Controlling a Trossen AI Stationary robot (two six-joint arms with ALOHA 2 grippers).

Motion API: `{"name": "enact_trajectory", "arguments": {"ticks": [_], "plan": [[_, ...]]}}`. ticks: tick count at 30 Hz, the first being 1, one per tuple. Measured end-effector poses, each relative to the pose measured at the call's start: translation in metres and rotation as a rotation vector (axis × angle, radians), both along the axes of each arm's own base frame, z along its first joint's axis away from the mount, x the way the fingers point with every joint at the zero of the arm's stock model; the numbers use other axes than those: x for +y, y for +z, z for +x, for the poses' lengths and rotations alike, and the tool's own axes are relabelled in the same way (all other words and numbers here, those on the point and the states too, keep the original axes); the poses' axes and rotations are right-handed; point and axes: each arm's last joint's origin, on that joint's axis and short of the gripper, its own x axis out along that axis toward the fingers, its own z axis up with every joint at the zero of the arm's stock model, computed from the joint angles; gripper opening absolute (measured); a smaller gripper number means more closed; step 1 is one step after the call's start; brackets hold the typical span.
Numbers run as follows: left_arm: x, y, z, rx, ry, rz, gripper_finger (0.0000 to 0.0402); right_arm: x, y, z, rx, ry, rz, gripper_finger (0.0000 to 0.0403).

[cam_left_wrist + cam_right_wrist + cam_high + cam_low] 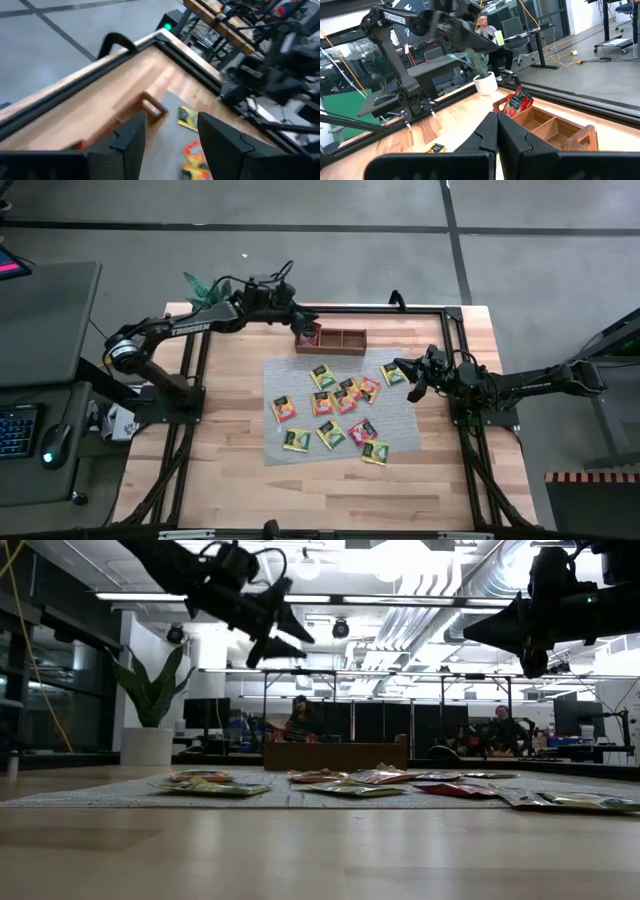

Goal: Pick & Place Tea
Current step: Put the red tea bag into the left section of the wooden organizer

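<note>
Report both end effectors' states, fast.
Left end effector: open, empty, above the tray.
Right end effector: shut, empty, beside the mat.

I work in an open-plan lab office: exposed silver ceiling ducts (520, 580), rows of dark desks with monitors (470, 735), seated people (300, 718), a white-potted green plant (150, 705).

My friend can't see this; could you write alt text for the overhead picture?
Two dark robot arms reach over a wooden table: the left hand hovers open above a wooden tray, the right hand waits shut beside tea sachets scattered on a grey mat.
</note>
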Motion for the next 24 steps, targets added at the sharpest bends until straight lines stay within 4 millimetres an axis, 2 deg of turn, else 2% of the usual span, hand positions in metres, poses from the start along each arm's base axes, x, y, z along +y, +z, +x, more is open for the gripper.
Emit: {"name": "enact_trajectory", "arguments": {"ticks": [9,15,20,24], "plan": [[-0.045,0.032,-0.003,-0.05,-0.031,0.042,0.0175,0.0,0.0,0.0,0.0,-0.001,0.0,0.0001],[-0.08,0.034,0.0,0.004,-0.02,0.056,0.0175,0.0,0.0,0.0,-0.008,0.001,0.017,0.0001],[-0.104,0.04,0.001,-0.001,-0.007,0.06,0.0175,0.001,0.0,0.0,-0.042,0.03,0.088,0.0001],[-0.122,0.035,0.004,0.035,0.005,0.052,0.0175,0.001,0.0,0.001,-0.082,0.059,0.176,0.0001]]}}
